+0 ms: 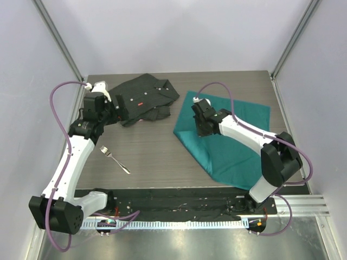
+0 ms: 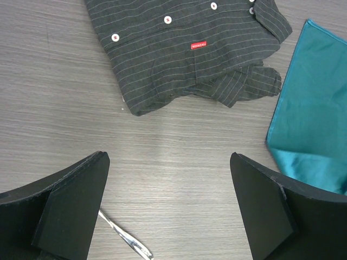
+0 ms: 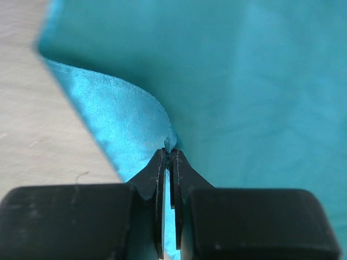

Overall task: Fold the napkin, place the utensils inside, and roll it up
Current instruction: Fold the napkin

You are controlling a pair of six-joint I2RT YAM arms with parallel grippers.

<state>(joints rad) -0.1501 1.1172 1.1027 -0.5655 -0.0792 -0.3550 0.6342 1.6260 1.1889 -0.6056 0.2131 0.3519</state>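
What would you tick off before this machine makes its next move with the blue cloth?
1. The right claw has hold of the napkin: ok, it is shut on a curled-up edge.
2. The left claw is free to help: ok, it is wide open, holds nothing, and is above bare table.
3. The fork is out of the fold's way: ok, it lies on the table apart from the napkin.
4. The black shirt is clear of the napkin: cannot tell, its sleeve lies very close to the napkin's edge.
5. The napkin is folded: not ok, it lies spread out.
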